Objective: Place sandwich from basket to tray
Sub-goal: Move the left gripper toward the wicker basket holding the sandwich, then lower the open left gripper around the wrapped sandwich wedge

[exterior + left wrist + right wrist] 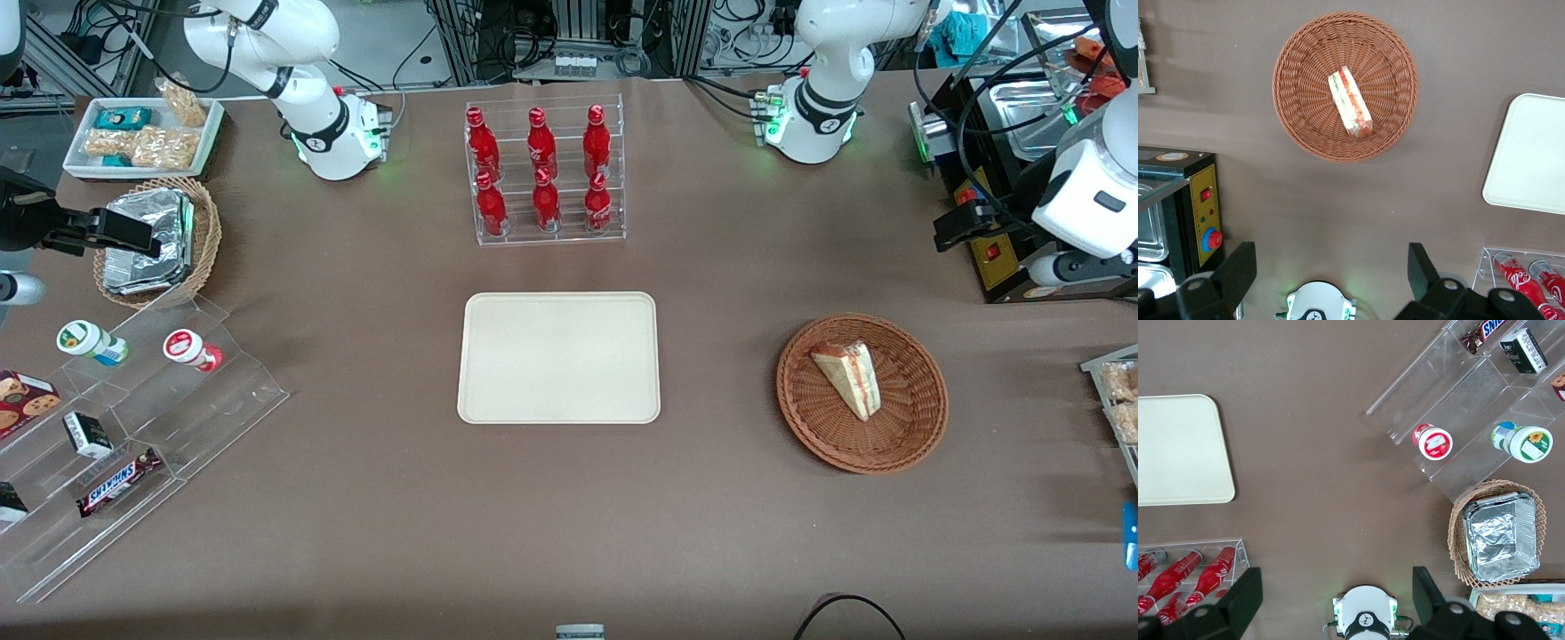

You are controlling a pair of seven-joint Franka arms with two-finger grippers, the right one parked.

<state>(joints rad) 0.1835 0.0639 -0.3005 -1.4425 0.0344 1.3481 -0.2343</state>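
Wide apart stand the two fingers [1238,270] of my tool [1331,280], with nothing between them; it hangs high above the brown surface [373,498], near the edge where my base is bolted and toward the working arm's end. In the front view the tool [965,227] shows beside the black appliance [996,222] with the yellow control panel and red knob, farther from the front camera than the basket [916,427].

Looking down from my wrist, the round reddish-brown wicker basket [1298,107] lies flat on the surface, well clear of my fingers. Inside it, about at its middle, rests the sandwich [1350,101], a pale bread wedge lying on its side with the red and green filling layers facing up toward me. In the front view the sandwich [849,373] points its narrow end toward the front camera.

Cream-beige and bare, the tray [560,356] sits at the middle of the surface, well apart from the basket, toward the parked arm's end from it. Two rounded corners of the tray [1531,153] show in my wrist view. Farther from the front camera than the tray stands a clear acrylic rack [544,169] holding six red cola bottles [542,133]. A black cable [845,613] loops in at the surface's near edge.
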